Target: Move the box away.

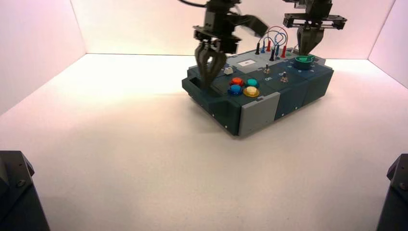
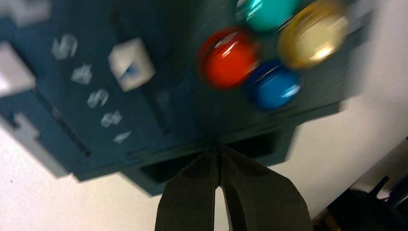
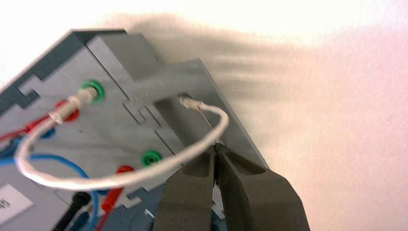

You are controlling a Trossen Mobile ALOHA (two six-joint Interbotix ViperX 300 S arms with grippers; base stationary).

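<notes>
Two hands meet the box (image 1: 260, 96), which sits turned at an angle on the white counter (image 1: 144, 159), towards its far side. Left hand (image 1: 210, 72): lowered at the box's left end, tips beside a dark recess in that end; in the high view its fingers look slightly apart, while the left wrist view shows the tips (image 2: 219, 156) together at the box edge (image 2: 159, 159). Just beyond these tips lie four round buttons, red (image 2: 230, 57), blue (image 2: 274, 86), teal (image 2: 269, 12) and yellow (image 2: 312, 33), with a white slider cap (image 2: 131, 63) to one side. Right hand (image 1: 308, 45): lowered at the far right corner, just behind the green knob (image 1: 304, 61); its fingers (image 3: 192, 192) are together, tips beside a white wire loop (image 3: 120, 178) near the grey back panel (image 3: 120, 120). Green sockets (image 3: 150, 158) and red plugs (image 3: 113, 197) sit close to the tips.
</notes>
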